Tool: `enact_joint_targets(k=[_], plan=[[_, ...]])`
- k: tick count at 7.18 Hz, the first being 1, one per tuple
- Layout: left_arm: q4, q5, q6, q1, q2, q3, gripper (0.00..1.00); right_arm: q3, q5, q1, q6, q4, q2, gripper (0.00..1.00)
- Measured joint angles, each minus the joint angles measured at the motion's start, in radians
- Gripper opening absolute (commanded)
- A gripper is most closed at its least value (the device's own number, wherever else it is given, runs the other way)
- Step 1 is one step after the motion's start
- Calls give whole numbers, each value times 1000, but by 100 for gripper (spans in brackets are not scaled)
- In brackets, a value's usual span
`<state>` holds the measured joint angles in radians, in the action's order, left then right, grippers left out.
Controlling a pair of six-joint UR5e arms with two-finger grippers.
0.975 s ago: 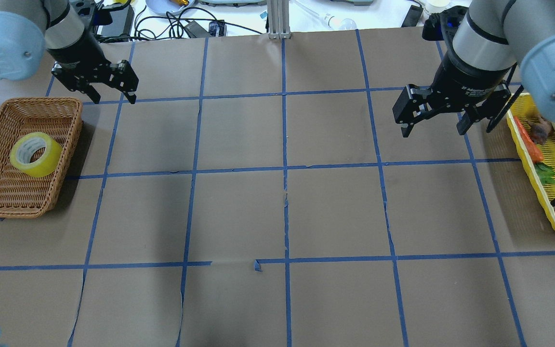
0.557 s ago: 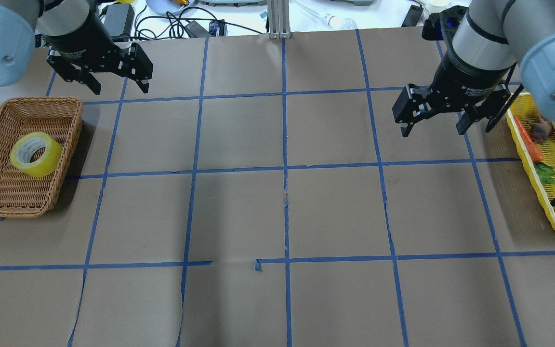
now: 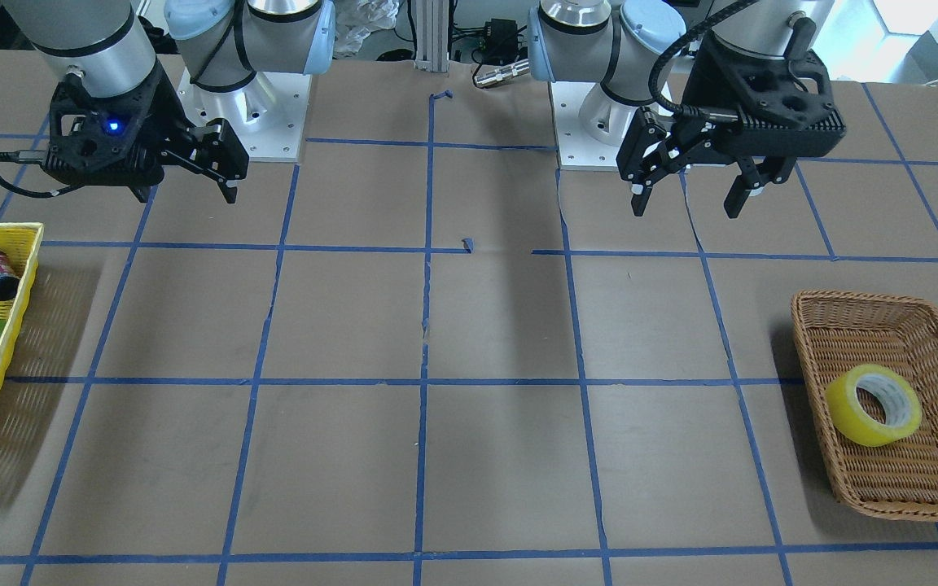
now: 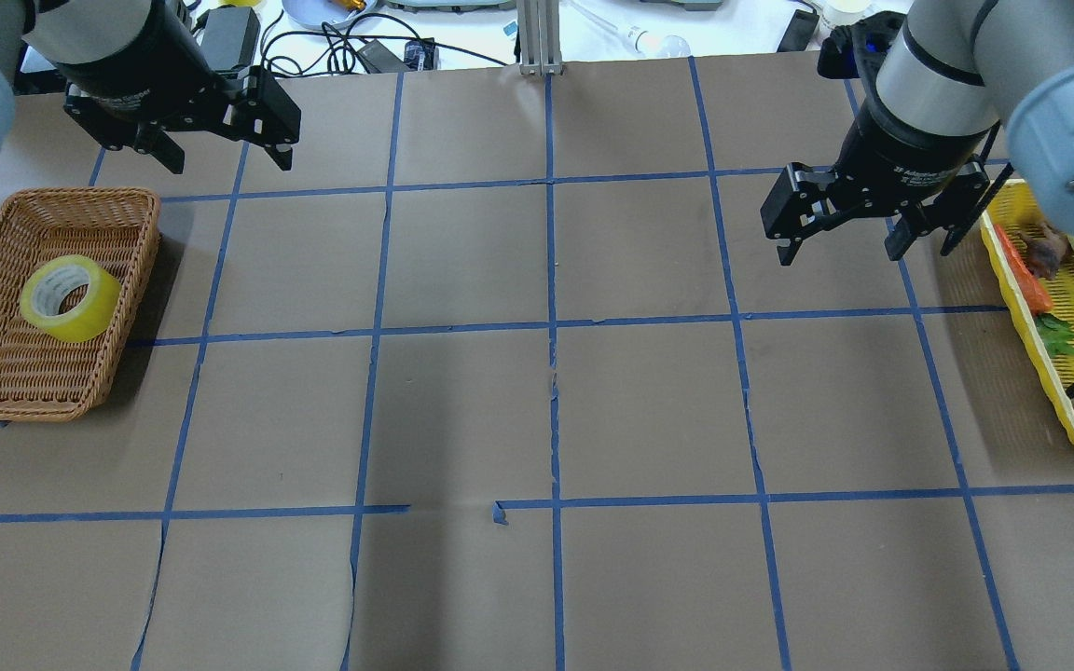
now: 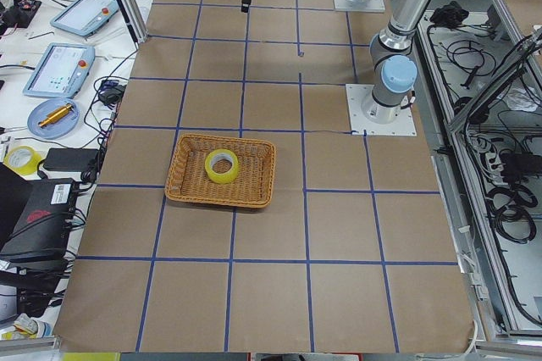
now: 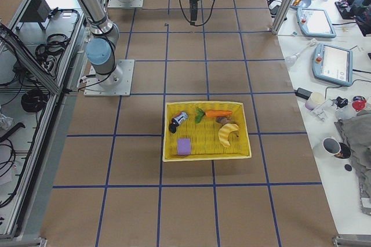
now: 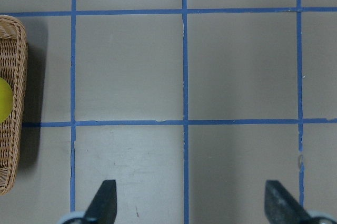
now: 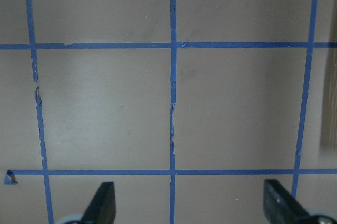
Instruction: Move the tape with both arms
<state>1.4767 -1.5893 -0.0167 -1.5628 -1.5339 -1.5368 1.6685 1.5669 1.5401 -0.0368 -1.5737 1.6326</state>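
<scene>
In the overhead view the left gripper point(image 4: 225, 154) hangs at the upper left of the frame, jaws spread wide and empty. The right gripper point(image 4: 840, 244) hangs at the upper right, jaws likewise parted, pointing down.

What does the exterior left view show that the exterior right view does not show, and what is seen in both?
Only the exterior left view shows the whole rectangular brown wicker basket with the yellow translucent ring of packing tape lying inside it.

Only the exterior right view shows the whole yellow plastic mesh tray, which holds a small can, an orange carrot, a yellow banana and a purple block.

Both views show the brown paper table surface with its grid of thin blue tape lines, and a silver-grey arm base with light-blue caps.
</scene>
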Motion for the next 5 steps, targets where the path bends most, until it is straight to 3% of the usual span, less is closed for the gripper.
enact_joint_targets(k=[5], plan=[[3, 10, 2, 0, 4, -15, 100, 0, 0, 0, -2, 0, 1, 100]])
